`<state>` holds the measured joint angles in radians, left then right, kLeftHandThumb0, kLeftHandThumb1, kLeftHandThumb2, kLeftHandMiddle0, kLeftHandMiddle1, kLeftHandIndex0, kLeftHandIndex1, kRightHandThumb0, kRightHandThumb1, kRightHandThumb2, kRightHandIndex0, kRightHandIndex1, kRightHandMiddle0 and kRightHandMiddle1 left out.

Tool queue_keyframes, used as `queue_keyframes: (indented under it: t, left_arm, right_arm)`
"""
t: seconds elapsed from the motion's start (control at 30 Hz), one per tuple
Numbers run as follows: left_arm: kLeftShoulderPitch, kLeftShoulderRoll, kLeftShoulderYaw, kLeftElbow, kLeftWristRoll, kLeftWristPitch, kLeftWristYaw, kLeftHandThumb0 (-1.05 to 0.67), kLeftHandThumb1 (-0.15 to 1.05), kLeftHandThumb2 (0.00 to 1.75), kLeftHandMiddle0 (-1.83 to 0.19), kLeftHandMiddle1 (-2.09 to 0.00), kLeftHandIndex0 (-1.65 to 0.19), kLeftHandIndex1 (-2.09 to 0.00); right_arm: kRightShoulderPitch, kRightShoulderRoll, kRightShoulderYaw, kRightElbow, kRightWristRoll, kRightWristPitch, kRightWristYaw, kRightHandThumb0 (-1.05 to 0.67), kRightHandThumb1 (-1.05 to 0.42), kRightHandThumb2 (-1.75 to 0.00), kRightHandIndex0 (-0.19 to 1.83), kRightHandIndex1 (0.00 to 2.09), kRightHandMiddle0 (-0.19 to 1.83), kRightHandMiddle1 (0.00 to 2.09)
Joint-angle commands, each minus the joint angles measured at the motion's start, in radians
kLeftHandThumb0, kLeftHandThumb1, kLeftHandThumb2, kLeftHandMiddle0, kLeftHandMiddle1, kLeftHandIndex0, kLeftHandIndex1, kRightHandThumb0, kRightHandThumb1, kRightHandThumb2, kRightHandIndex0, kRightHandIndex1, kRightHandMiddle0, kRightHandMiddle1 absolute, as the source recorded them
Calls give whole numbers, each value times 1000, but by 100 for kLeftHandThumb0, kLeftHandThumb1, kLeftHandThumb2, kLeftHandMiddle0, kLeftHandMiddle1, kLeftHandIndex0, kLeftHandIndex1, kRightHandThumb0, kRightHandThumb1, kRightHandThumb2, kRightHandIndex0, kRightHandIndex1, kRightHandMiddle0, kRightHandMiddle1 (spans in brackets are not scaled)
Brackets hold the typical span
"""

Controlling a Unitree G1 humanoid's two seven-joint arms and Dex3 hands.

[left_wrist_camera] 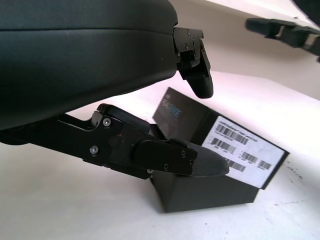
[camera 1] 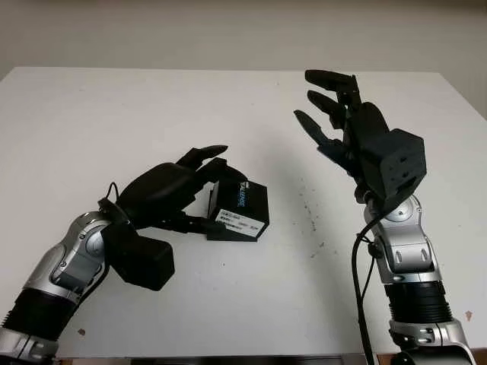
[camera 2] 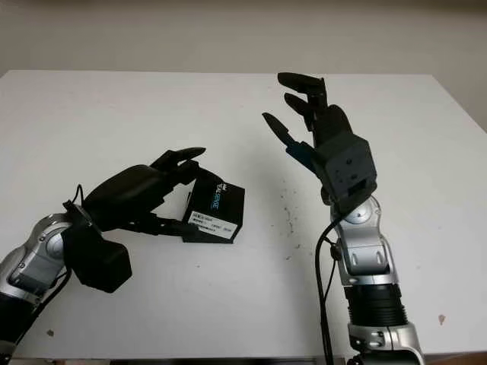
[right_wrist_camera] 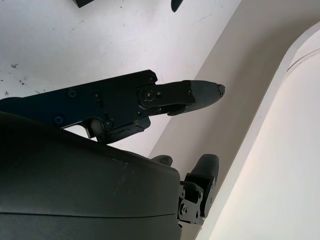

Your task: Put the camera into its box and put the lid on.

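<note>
the white table [camera 1: 228, 304] lies bare on nearly every side of the black box [camera 1: 242, 209]. the box's right side stands free of anything. its left side is blocked by the left hand [camera 1: 171, 194], whose fingers [left_wrist_camera: 195, 162] close around it. the right hand [camera 1: 335, 125] hangs open above the table, well apart from the box, bare table between them.

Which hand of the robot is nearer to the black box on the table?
The left. The left hand is at the black box, its fingers around it. The right hand is raised above the table, open, well apart from the box on its other side.
</note>
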<state>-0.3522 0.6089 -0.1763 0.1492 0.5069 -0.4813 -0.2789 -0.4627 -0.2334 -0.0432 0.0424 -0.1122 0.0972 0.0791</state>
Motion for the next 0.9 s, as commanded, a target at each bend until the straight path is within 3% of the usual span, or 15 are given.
queue_keyframes:
  t: [0.0, 0.13, 0.87]
  left_arm:
    - [19, 17, 26, -39, -17, 32, -13, -59, 105, 32, -5, -31, 9, -85]
    - [56, 14, 41, -86, -38, 86, -29, -59, 105, 32, -6, -27, 8, -84]
    - [167, 34, 77, -168, -60, 117, -34, -57, 105, 30, -12, -14, 4, -74]
  right_arm:
    - [1, -13, -10, 5, 8, -18, 5, -52, -105, -25, 8, 49, -13, 101]
    - [2, -13, -18, 0, 15, -2, 9, -52, -105, -25, 7, 46, -16, 102]
    - [9, -19, -21, -20, 17, 10, 19, -50, -105, -27, 8, 40, -17, 93]
